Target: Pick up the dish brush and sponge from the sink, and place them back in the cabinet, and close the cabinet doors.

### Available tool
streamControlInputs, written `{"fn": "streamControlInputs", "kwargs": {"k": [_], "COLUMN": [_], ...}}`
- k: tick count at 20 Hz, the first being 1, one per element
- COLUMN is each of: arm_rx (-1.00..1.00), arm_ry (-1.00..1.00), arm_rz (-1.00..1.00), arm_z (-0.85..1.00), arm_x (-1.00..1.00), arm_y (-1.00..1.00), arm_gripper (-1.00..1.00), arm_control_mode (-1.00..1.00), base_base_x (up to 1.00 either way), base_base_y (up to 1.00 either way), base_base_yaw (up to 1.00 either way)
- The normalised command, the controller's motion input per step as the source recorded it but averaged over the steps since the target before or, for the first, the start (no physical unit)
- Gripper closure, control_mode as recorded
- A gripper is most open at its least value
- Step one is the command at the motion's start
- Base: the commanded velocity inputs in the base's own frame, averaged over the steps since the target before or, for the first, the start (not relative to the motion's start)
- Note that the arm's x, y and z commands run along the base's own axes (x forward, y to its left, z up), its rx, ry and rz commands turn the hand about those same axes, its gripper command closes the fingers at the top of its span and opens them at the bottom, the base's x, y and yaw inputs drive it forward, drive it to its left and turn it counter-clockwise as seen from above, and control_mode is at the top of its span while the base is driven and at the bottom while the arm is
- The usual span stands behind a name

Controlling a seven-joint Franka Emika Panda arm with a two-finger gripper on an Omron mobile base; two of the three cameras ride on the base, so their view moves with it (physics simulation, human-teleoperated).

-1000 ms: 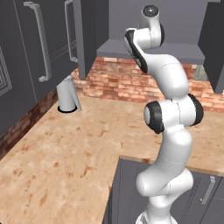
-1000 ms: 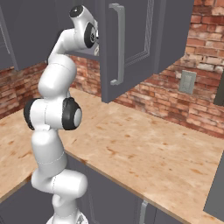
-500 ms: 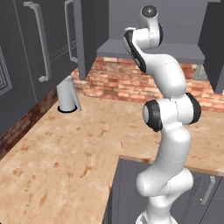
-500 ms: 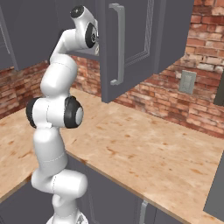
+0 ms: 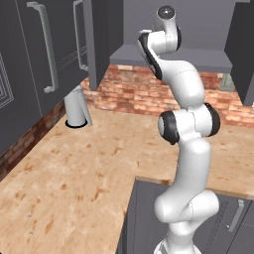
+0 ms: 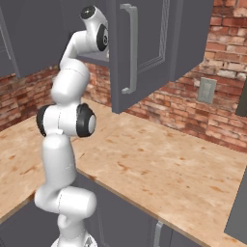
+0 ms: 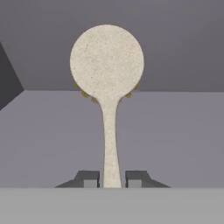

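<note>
Left base view: white arm (image 5: pixel 184 149) rising from the lower right of the frame, bending at a dark elbow joint near the centre right, then reaching up and away to the upper middle, where its last link disappears into the open cabinet (image 5: pixel 173 52). One of the cabinet doors (image 5: pixel 96 39) stands swung outward at the upper left, edge-on. Below it, at the left, a grey cylindrical container (image 5: pixel 77 105) sits on the speckled beige counter (image 5: pixel 84 173) against a red brick wall (image 5: pixel 131 92). No writing or labels can be read.

Right base view: same arm, now rising from the lower left, its dark joint at the middle left and its top link at the upper left reaching behind the open cabinet door (image 6: pixel 140 53), which fills the upper centre and carries a long vertical silver handle (image 6: pixel 129 48). Brick wall at the right holds a grey wall outlet (image 6: pixel 206 90). No text is legible.

Hand view: dish brush (image 7: pixel 107 72) stands up the centre of the frame, round cream head at the top, thin handle running down to the gripper (image 7: pixel 111 179) at the bottom centre. The two dark finger tips are just clear of the handle's end, one on each side. Behind the brush lie the cabinet's grey shelf floor and grey back wall. Whether the brush head touches the shelf cannot be told.
</note>
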Motion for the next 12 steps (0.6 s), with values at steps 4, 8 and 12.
{"fn": "streamControlInputs", "kwargs": {"k": [4, 8, 12], "arm_rx": [0.00, 0.00, 0.00], "arm_ry": [0.00, 0.00, 0.00], "arm_rz": [0.00, 0.00, 0.00], "arm_z": [-0.03, 0.00, 0.00], "arm_x": [0.16, 0.00, 0.00], "arm_y": [0.00, 0.00, 0.00], "arm_gripper": [1.00, 1.00, 1.00], "arm_control_mode": [-1.00, -1.00, -1.00], "base_base_x": [0.00, 0.00, 0.00], "base_base_y": [0.00, 0.00, 0.00], "base_base_yaw": [0.00, 0.00, 0.00]}}
